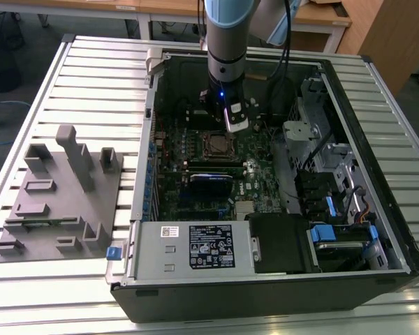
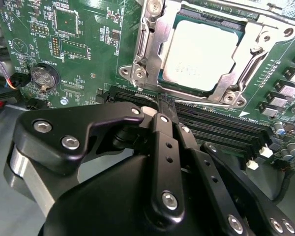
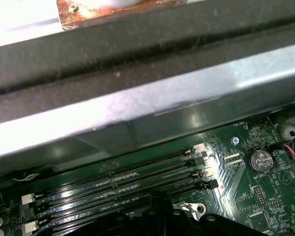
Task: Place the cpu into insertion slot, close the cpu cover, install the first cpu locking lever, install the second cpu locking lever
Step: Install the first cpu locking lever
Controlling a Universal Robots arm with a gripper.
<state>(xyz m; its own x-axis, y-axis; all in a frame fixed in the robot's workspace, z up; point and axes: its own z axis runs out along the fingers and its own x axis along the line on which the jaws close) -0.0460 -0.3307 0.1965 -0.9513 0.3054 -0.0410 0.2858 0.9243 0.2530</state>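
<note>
Black label (image 1: 211,246) on the silver power-supply box (image 1: 153,259): white print, too small to read.
Small white sticker (image 1: 169,231): illegible.
Green motherboard (image 2: 88,59): tiny white markings, illegible.
Silver-grey square cpu (image 2: 199,56): glare, nothing legible.

The cpu (image 2: 201,56) is showing a smooth, glare-washed pale metal top, while the cpu cover (image 2: 143,49) framing it is showing as darker grey bare metal. The claw (image 2: 165,104) is looking satin black, with shiny steel screws. The green circuit board (image 2: 88,54) is shining with a lacquered finish. The table (image 1: 91,77) is showing ribbed, pale brushed metal, and the grey fixture (image 1: 63,188) is looking like matt plastic.
</note>
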